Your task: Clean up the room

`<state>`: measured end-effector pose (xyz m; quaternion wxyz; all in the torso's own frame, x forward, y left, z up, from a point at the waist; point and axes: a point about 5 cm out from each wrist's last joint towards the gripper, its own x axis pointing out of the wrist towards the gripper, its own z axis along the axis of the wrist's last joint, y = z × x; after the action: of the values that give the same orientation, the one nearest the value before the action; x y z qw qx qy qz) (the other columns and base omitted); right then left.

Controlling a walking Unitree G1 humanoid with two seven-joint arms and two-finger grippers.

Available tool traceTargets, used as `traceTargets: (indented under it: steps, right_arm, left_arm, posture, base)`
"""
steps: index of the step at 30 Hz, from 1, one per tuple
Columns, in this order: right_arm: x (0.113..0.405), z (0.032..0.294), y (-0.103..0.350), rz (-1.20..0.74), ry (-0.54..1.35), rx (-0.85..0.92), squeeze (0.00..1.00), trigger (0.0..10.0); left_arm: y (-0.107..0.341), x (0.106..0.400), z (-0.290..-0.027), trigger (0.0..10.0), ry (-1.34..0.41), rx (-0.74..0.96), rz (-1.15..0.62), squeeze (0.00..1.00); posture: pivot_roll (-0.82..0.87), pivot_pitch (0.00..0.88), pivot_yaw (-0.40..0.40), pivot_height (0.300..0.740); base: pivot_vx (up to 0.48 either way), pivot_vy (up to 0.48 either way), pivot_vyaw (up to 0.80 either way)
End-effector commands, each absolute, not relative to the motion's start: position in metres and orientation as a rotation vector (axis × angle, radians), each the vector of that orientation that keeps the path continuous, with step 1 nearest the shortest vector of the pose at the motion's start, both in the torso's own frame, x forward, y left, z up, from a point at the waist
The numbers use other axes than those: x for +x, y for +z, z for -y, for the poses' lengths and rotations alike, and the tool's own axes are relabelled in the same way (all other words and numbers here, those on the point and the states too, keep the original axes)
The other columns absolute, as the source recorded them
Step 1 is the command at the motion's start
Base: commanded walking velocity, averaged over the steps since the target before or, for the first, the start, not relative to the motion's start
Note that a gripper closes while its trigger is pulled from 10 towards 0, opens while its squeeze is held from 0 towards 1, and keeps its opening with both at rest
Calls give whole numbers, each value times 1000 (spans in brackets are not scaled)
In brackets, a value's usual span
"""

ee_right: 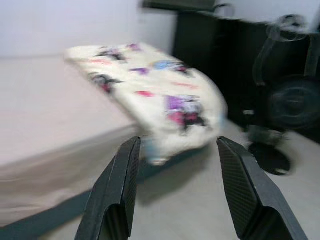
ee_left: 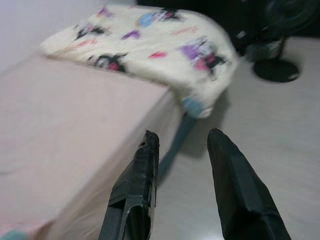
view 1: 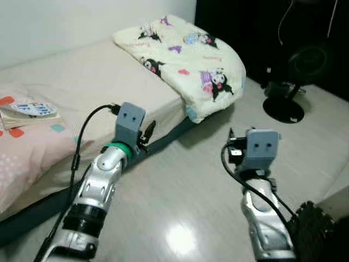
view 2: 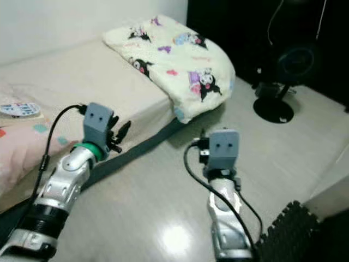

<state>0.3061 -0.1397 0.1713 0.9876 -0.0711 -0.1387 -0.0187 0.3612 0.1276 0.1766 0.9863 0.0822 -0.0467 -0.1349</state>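
Bed point(view 1: 82, 82) is spread across the 9 to 12 o'clock side of the head view, low to the floor point(view 1: 180, 185), its dark base edge exposed along the near side. A cream cartoon-print blanket point(view 1: 185, 60) is bunched at the 12 o'clock end and left hanging off the mattress corner toward the floor; it is judged the likely thing to be tidied. A pink pillow point(view 1: 22, 158) is laid at 9 o'clock with a book point(view 1: 30, 112) resting on top of it.

Both arms are held forward and raised, presumably readied for an approach. Left tool point(ee_left: 182, 152) is held parted, nothing between the fingers, just over the bed's near edge and aimed at the blanket corner. Right tool point(ee_right: 177, 170) is spread wide, empty, over bare floor, pointed at the same corner. Blanket is not yet reached by either.

A standing fan point(view 1: 297, 71) is parked at 2 o'clock by dark furniture, near the blanket's overhang; its base could be clipped on a right-side swing. A dark mat point(view 1: 319, 229) is seen at 4 o'clock.
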Motion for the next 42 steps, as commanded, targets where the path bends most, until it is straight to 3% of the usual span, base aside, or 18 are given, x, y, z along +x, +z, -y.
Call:
traceTargets:
  steps: [1, 10, 30, 42]
  right_arm:
    - [306, 143, 165, 259, -43, -152, 0, 10000]
    - [312, 136, 168, 267, -10, -146, 0, 10000]
    - [319, 128, 169, 276, 43, -139, 0, 10000]
    - [322, 132, 169, 279, 10, -123, 0, 10000]
  left_arm:
    - [169, 359, -126, 10000, -270, 166, 76, 0]
    - [171, 360, -134, 10000, -221, 170, 85, 0]
    - [168, 353, -157, 10000, -74, 165, 84, 0]
    - [169, 354, -162, 10000, -56, 174, 83, 0]
  posture:
    - [-117, 99, 100, 721]
    - [-105, 94, 93, 721]
    - [-54, 92, 56, 721]
    - [-46, 97, 57, 721]
  base:
    - [382, 0, 0]
    - [383, 0, 99]
    - [383, 0, 716]
    - [401, 0, 0]
